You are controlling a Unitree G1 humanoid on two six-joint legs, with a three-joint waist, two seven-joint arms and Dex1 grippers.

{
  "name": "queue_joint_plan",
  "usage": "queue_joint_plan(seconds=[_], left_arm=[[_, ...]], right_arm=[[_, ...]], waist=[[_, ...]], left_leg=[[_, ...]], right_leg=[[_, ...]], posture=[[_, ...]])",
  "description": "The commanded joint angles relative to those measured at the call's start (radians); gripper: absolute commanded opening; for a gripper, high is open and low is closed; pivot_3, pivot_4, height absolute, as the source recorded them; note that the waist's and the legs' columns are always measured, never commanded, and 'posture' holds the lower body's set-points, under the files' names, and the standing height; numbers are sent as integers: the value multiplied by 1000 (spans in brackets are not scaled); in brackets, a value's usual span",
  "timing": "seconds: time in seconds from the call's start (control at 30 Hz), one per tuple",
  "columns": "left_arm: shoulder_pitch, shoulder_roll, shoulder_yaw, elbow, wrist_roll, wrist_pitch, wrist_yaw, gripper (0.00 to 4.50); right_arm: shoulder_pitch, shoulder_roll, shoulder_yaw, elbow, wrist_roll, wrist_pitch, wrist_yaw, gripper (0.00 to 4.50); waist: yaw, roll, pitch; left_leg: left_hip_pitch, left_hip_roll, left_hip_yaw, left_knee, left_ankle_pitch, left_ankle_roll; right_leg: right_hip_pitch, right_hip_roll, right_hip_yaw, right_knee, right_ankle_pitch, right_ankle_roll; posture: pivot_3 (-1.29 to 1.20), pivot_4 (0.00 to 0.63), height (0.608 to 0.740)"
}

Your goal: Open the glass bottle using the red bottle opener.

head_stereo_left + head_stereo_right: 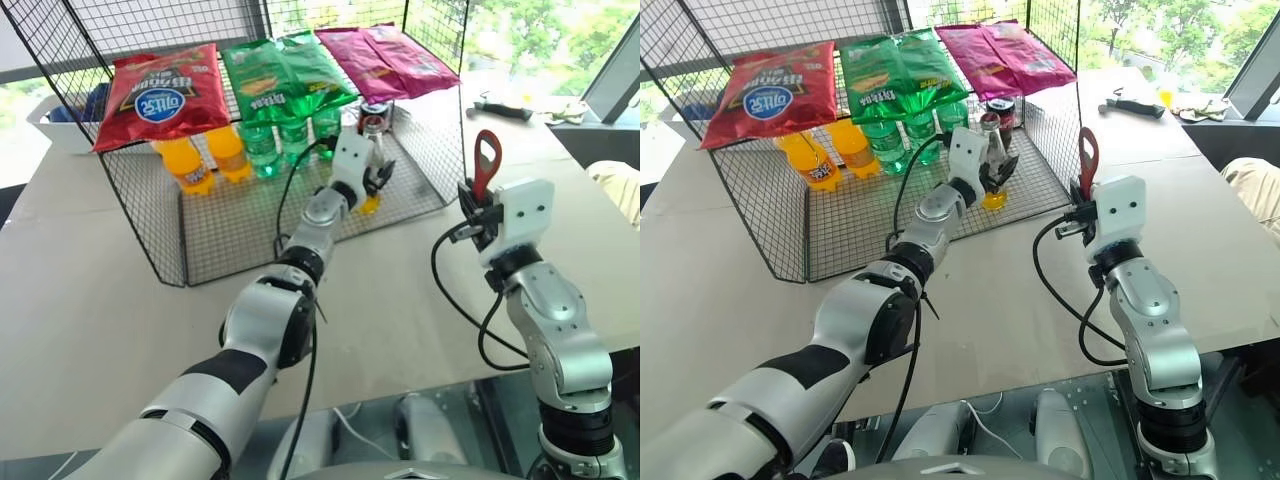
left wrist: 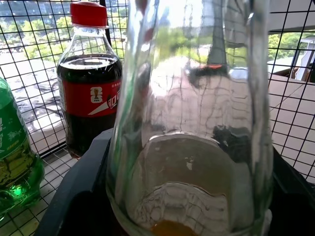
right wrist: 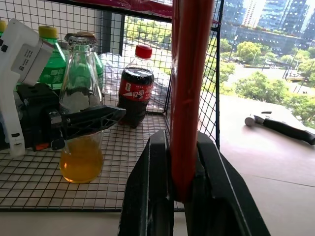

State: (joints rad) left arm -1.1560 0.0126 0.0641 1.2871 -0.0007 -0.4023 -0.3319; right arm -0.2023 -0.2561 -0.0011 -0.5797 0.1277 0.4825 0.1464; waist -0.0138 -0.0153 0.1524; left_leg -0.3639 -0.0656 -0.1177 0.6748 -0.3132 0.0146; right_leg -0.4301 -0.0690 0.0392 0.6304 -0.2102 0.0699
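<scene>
Between rack walls, glass bottle [image 3: 81, 123]

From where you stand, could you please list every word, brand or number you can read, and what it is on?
Only 可口 on the cola bottle can be quoted with confidence.
Red snack bag: white letters in a blue oval, upside down, too blurred to read.
Green snack bags: print too blurred to read.
Cola bottle: white script on the red label, partly turned away, with 可口 legible.
Glass bottle: no readable text.

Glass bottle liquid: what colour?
Yellow-orange, at the bottom of the glass bottle; the right wrist view shows it best.
</scene>
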Motion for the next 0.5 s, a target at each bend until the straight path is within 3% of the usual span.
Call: queue_joint_plan(seconds=[0.03, 0.13, 0.27, 0.5], left_arm=[[6, -3, -5, -34, 6, -26, -27, 2604], [60, -3, 4, -124, -44, -31, -172, 2604], [196, 31, -27, -390, -90, 37, -317, 2604], [471, 175, -54, -969, -138, 347, -355, 2604]], right_arm=[[-10, -4, -19, -33, -2, -8, 3, 0], [-23, -5, -21, -24, -4, -8, 4, 0], [-59, -29, -28, -15, -9, -10, 19, 0], [-103, -43, -59, 18, 9, -14, 37, 0]], waist=[[0, 0, 0], [-1, 0, 0], [-3, 0, 0], [-19, 0, 0]], left_leg=[[0, 0, 0, 0, 0, 0], [0, 0, 0, 1, 0, 0], [0, 0, 0, 2, 0, 0], [0, 2, 0, 2, 0, 0]], right_leg=[[0, 0, 0, 0, 0, 0], [0, 0, 0, 1, 0, 0], [0, 0, 1, 2, 0, 0], [-1, 0, 2, 4, 0, 0]], posture=[[0, 150, 740], [0, 150, 740], [0, 150, 740], [0, 150, 740]])
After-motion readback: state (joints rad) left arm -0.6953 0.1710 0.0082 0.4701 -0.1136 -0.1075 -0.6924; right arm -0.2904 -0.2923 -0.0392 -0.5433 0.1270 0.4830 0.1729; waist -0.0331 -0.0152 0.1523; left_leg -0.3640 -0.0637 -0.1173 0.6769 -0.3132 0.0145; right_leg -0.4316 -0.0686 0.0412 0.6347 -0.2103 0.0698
